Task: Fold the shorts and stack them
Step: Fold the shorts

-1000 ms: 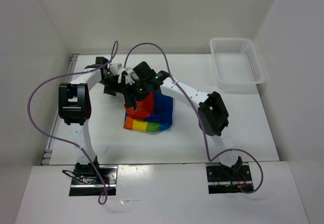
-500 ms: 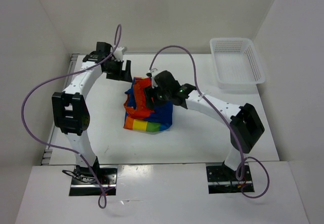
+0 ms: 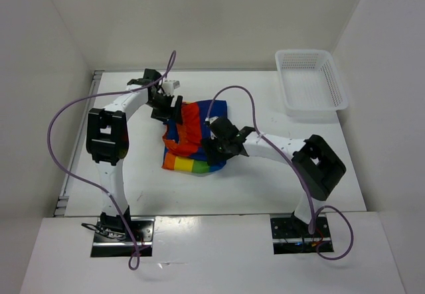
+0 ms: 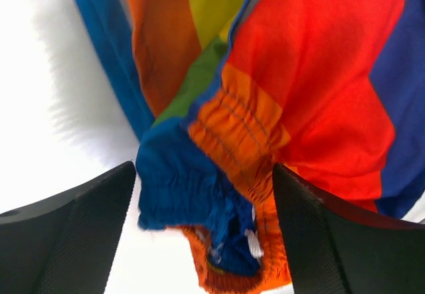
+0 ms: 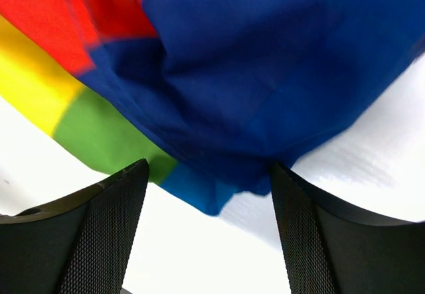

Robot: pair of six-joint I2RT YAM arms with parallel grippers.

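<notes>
Soft fabric shorts (image 3: 191,133) in wide rainbow stripes lie crumpled on the white desk (image 3: 265,188), flanked by two black two-finger grippers. The left gripper (image 3: 166,106) sits at the cloth's far-left edge with its jaws spread wide. Its wrist view shows the bunched blue-and-orange waistband (image 4: 219,194) lying between the fingers, with red and blue panels beyond the fingertips. The right gripper (image 3: 219,145) sits at the cloth's near-right side, jaws also wide and closed on nothing. A blue fold ends just beyond its fingertips, green and yellow stripes show to their left, and bare desk lies between the fingers. A white plastic mesh basket (image 3: 282,81) stands well apart, beyond and to the right of the right gripper.
</notes>
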